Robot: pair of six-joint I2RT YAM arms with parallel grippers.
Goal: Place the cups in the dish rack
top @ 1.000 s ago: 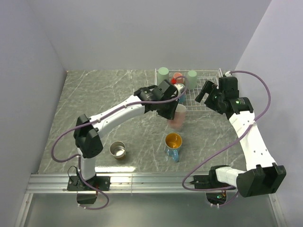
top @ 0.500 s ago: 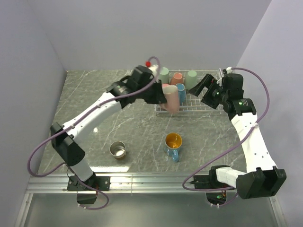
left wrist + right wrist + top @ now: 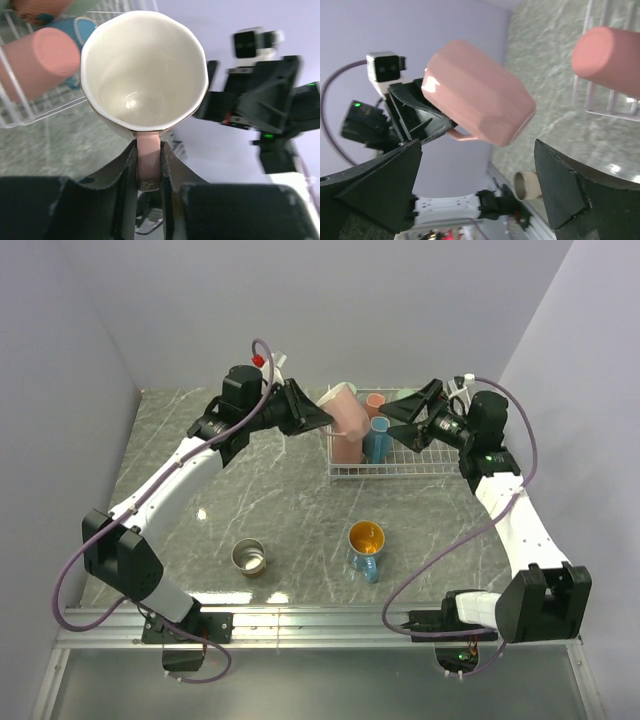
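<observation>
My left gripper point(image 3: 318, 420) is shut on the handle of a pale pink mug point(image 3: 345, 408), held on its side in the air over the left end of the white wire dish rack point(image 3: 420, 466). In the left wrist view the fingers point(image 3: 126, 165) clamp the handle and I look into the mug point(image 3: 145, 65). My right gripper point(image 3: 402, 420) is open and empty over the rack, facing the mug point(image 3: 480, 90). In the rack are a salmon pink cup point(image 3: 345, 448), a blue cup point(image 3: 380, 437), an orange-brown cup point(image 3: 375, 400) and two mint green cups point(image 3: 404, 393).
A blue mug with a gold inside point(image 3: 366, 542) stands on the marble table in front of the rack. A steel cup point(image 3: 248, 557) stands further left near the front edge; it also shows in the right wrist view point(image 3: 527, 184). Walls close in on three sides.
My left arm lifted the pale pink mug from in front of the rack, carried it back and left, and tipped it on its side. My right gripper rose and swung left over the rack.
</observation>
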